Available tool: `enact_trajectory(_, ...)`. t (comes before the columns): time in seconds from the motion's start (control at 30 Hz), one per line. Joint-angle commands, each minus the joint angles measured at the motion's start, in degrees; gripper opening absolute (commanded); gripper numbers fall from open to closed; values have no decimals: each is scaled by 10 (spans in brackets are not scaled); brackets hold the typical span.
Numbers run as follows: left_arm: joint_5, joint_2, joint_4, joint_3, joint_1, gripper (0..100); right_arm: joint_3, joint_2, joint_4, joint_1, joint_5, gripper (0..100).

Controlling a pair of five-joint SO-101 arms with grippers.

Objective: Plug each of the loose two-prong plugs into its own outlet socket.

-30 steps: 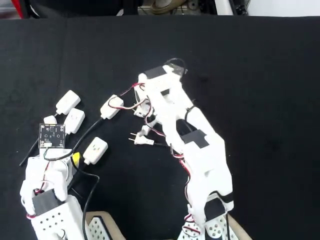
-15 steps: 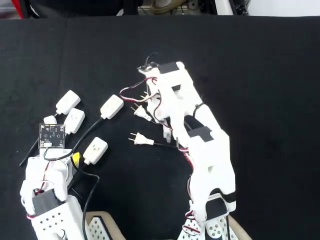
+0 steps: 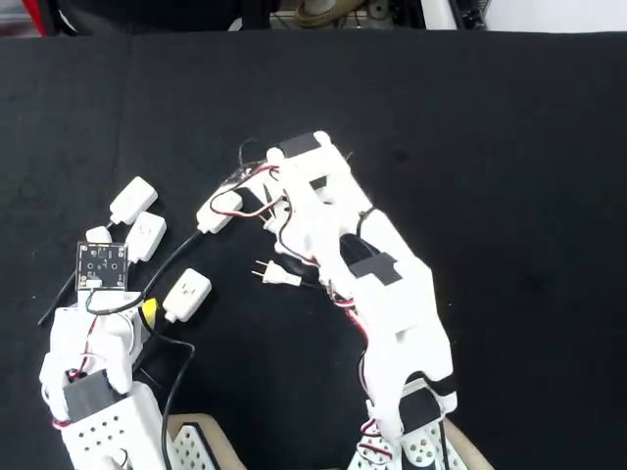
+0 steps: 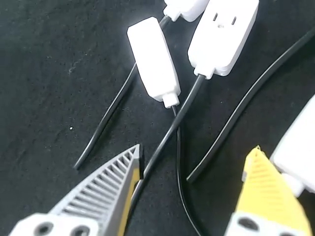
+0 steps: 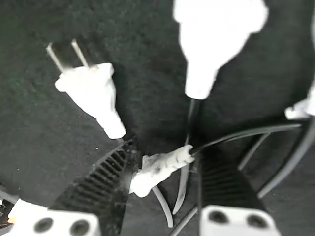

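We note a black table covering (image 3: pixel 509 147), a red object (image 3: pixel 34 15) at its far edge, and possibly coiled hose (image 3: pixel 328 12) beyond.

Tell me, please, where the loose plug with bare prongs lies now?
In the high view the plug lies mid-table, prongs pointing left, between an outlet socket and the right arm.

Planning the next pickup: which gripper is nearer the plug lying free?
Right. The right gripper, open around another plug, is beside the free plug; the left gripper is off by the sockets.

One plug (image 5: pixel 158 169) is between the right hand's open fingers; a socket (image 5: pixel 216 29) is set just ahead, a second plug (image 5: pixel 88 93) beside.
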Motion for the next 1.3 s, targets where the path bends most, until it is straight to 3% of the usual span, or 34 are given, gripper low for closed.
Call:
enact_trajectory(0.0, -5, -6, -6, 10, 7, 324, 10, -4, 14, -5, 5, 185)
enact_trajectory(0.7, -18, -6, -6, 10, 7, 324, -21, 1, 49, 45, 1, 182)
enact_trajectory(0.9, -20, -4, -4, 10, 21, 324, -15, 1, 30, 47, -18, 36)
enact_trajectory(1.1, -22, -6, 6, 10, 34, 324, -15, 1, 32, 53, -25, 38)
enact_trajectory(1.27, -22, -6, 6, 10, 35, 324, -28, -26, 21, 69, -84, 29)
